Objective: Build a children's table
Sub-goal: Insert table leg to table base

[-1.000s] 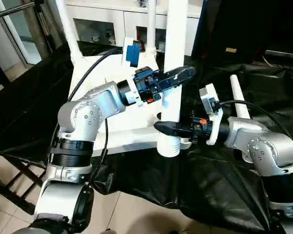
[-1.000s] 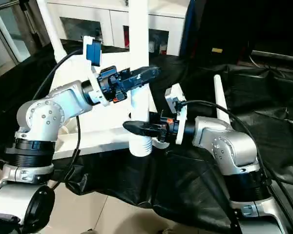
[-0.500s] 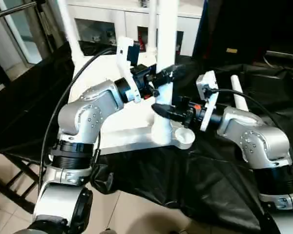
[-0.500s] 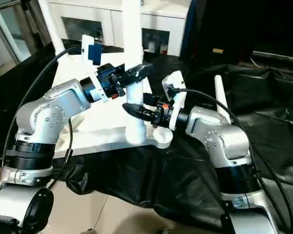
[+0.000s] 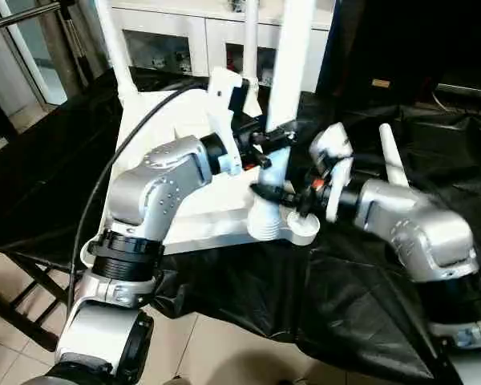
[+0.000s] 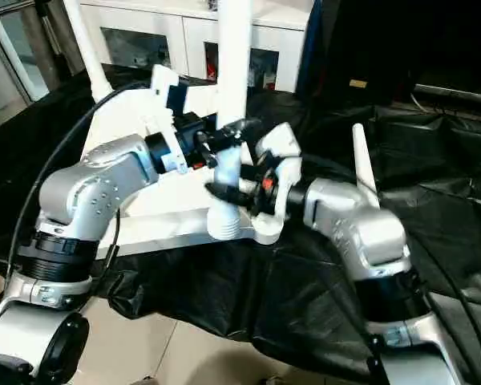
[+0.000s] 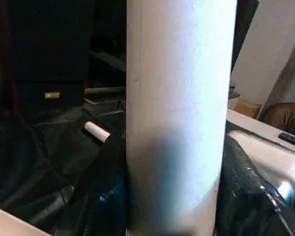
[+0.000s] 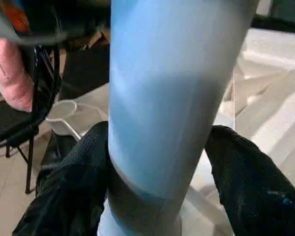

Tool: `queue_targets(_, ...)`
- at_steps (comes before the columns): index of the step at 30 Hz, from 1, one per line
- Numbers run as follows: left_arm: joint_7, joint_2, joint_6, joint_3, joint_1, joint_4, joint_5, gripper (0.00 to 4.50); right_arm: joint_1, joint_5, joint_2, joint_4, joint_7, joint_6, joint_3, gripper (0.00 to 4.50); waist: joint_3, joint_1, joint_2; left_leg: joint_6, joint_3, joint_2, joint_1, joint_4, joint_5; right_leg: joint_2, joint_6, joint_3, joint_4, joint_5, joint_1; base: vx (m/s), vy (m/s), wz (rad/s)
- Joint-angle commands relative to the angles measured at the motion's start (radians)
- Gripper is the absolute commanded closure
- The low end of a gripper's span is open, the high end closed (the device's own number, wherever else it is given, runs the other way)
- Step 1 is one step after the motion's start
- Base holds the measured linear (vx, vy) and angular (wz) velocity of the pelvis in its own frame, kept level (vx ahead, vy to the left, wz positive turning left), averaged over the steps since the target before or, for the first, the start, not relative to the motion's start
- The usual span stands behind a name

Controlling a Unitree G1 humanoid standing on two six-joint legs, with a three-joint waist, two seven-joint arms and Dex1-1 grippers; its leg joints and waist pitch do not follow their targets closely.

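The white tabletop (image 5: pixel 172 128) lies underside up on a black cloth. Both my grippers hold one white leg (image 5: pixel 293 76) nearly upright, its top leaning right. My left gripper (image 5: pixel 272 143) is shut on the leg's middle, and my right gripper (image 5: pixel 274 195) is shut on it lower down. The leg's ribbed end (image 5: pixel 264 228) sits at the tabletop's near edge, just left of the round corner socket (image 5: pixel 306 229). In the wrist views black fingers (image 7: pixel 105 189) (image 8: pixel 71 196) press both sides of the leg (image 7: pixel 177 123) (image 8: pixel 172 98).
Two more legs (image 5: pixel 112 40) (image 5: pixel 249 40) stand upright in the far corners. A loose leg (image 5: pixel 391 156) lies on the black cloth (image 5: pixel 361 305) to the right. A white glass-fronted cabinet (image 5: pixel 168 40) stands behind. What looks like a person's hand (image 8: pixel 10 73) shows by a chair.
The leg's lower end has moved from in front of the tabletop's edge back onto the near corner beside the socket. Its top now leans right, and both arms have drawn closer together.
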State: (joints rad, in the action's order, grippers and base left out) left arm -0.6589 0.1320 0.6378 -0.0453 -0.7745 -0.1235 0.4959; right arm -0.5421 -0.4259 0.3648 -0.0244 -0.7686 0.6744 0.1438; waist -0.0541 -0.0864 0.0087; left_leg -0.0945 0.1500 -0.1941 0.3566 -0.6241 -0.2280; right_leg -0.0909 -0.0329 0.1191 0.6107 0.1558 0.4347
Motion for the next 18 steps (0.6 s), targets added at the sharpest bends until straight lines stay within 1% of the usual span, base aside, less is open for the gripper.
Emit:
queue_targets(1,-0.009,0.001,-0.018,0.002,-0.021,0.010,0.000,2.67,0.011,0.028,0.001,-0.015,0.034,0.007,-0.001,1.41,0.082,0.000,-0.017,0.074,0.010,-0.012,0.018,0.061,0.033,-0.042,-0.112,-0.051,-0.068,0.228,-0.093,0.000,0.000,0.00)
queue_targets(2,-0.009,0.001,-0.020,0.002,-0.021,0.007,-0.001,2.67,0.013,0.024,-0.005,-0.014,0.041,0.011,-0.003,1.41,0.082,0.000,-0.017,0.075,0.010,-0.012,0.018,0.061,0.032,-0.042,-0.112,-0.052,-0.069,0.228,-0.093,0.000,0.000,0.00)
queue_targets(3,-0.010,0.001,-0.022,0.002,-0.024,0.004,-0.003,2.67,0.013,0.020,-0.009,-0.014,0.047,0.014,-0.004,1.41,0.081,0.000,-0.011,0.073,0.009,-0.012,0.017,0.061,0.029,-0.042,-0.114,-0.051,-0.069,0.231,-0.092,0.000,0.000,0.00)
queue_targets(5,-0.011,0.000,-0.025,0.004,-0.028,-0.003,-0.004,2.67,0.013,0.002,-0.024,-0.015,0.056,0.027,-0.015,1.41,0.081,0.001,-0.014,0.072,0.010,-0.012,0.016,0.062,0.022,-0.041,-0.113,-0.051,-0.071,0.237,-0.091,0.000,0.000,0.00)
queue_targets(11,-0.016,0.001,-0.034,0.005,-0.034,-0.014,-0.007,2.67,0.012,-0.007,-0.042,-0.023,0.058,0.034,-0.031,1.41,0.082,0.000,-0.013,0.070,0.009,-0.013,0.016,0.062,0.024,-0.042,-0.125,-0.052,-0.067,0.213,-0.092,0.000,0.000,0.00)
queue_targets(12,-0.016,0.001,-0.035,0.005,-0.036,-0.016,-0.007,2.67,0.013,-0.009,-0.042,-0.024,0.057,0.038,-0.033,1.41,0.082,0.001,-0.015,0.071,0.010,-0.013,0.016,0.062,0.023,-0.042,-0.124,-0.052,-0.068,0.213,-0.092,0.000,0.000,0.00)
queue_targets(13,-0.016,0.001,-0.036,0.005,-0.036,-0.017,-0.007,2.67,0.013,-0.011,-0.042,-0.025,0.057,0.040,-0.033,1.67,0.082,0.000,-0.014,0.071,0.010,-0.013,0.016,0.062,0.023,-0.042,-0.125,-0.052,-0.067,0.213,-0.093,0.000,0.000,0.00)
queue_targets(17,-0.018,0.002,-0.043,0.007,-0.038,-0.024,-0.007,2.67,0.019,-0.032,-0.055,-0.028,0.066,0.060,-0.046,1.80,0.082,0.001,-0.014,0.072,0.010,-0.012,0.017,0.062,0.025,-0.042,-0.120,-0.052,-0.068,0.219,-0.093,0.000,0.000,0.00)
queue_targets(18,-0.019,0.002,-0.045,0.007,-0.038,-0.026,-0.008,2.67,0.021,-0.041,-0.061,-0.029,0.067,0.068,-0.051,2.08,0.082,0.001,-0.014,0.074,0.010,-0.011,0.017,0.061,0.025,-0.043,-0.119,-0.052,-0.069,0.220,-0.093,0.000,0.000,0.00)
